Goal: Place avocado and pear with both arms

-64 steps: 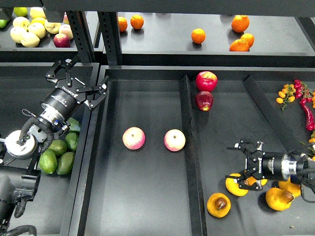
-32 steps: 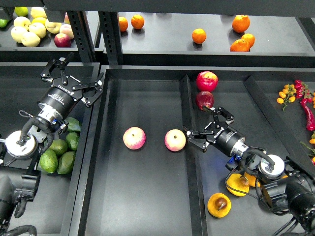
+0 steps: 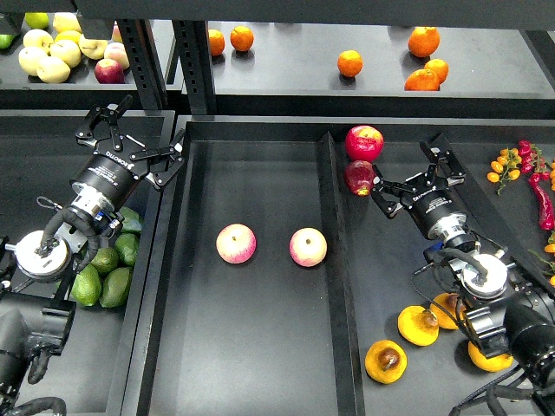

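Note:
Several green avocados [image 3: 102, 273] lie in the left bin, partly hidden under my left arm. My left gripper [image 3: 130, 143] is open and empty, above and beyond them near the bin's right wall. Several yellow-orange pears lie at the lower right; one shows a dark brown blotch [image 3: 385, 360], another [image 3: 417, 325] lies next to it. My right gripper [image 3: 416, 178] is open and empty, raised over the right tray beside a red apple [image 3: 359, 177], well beyond the pears.
Two pink-yellow apples [image 3: 236, 243] [image 3: 308, 247] lie in the middle tray [image 3: 251, 347]. Another red apple [image 3: 364, 142] sits at the right tray's back. Oranges [image 3: 349, 62] and pale apples [image 3: 52, 54] lie on the back shelf. Red chillies [image 3: 542, 195] are at the far right.
My right arm swung from low over the pears, across toward the middle tray, then back right and up beside the red apples. My left gripper shifted only slightly. No fruit moved.

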You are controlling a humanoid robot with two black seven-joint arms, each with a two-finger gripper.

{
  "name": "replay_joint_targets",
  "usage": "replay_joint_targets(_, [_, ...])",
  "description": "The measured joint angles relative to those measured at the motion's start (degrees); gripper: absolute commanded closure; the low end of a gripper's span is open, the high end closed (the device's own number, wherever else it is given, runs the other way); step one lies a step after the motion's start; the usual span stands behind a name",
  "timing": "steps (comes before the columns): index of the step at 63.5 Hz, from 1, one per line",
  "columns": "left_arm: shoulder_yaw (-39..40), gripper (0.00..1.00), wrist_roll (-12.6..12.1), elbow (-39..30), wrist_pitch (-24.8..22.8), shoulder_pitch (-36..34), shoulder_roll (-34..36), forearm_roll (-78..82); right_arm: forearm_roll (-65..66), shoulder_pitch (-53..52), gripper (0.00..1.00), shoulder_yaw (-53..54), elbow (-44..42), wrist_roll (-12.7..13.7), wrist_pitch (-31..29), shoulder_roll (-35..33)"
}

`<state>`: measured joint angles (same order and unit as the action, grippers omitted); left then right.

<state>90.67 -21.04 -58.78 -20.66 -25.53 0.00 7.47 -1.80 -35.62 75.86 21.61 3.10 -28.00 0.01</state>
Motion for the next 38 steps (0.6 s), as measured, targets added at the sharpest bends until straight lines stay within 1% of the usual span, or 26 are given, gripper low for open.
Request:
replay_joint_targets(6, [-0.1, 0.00, -0.3, 0.6, 0.0, -0.4, 0.0, 0.0, 1.4, 0.0, 0.01, 2.9, 1.1, 0.3, 0.0, 0.0])
replay_joint_targets(25, [-0.1, 0.01, -0.4, 2.8, 0.0, -1.7, 0.0, 0.0, 6.4, -0.1, 0.01, 6.4, 2.8, 0.4, 0.0, 0.0])
replay_joint_targets(38, [0.0, 0.01, 0.4, 3.4, 0.0, -1.8, 0.0, 0.0, 6.9, -0.1, 0.01, 6.7, 3.8, 1.4, 0.0, 0.0])
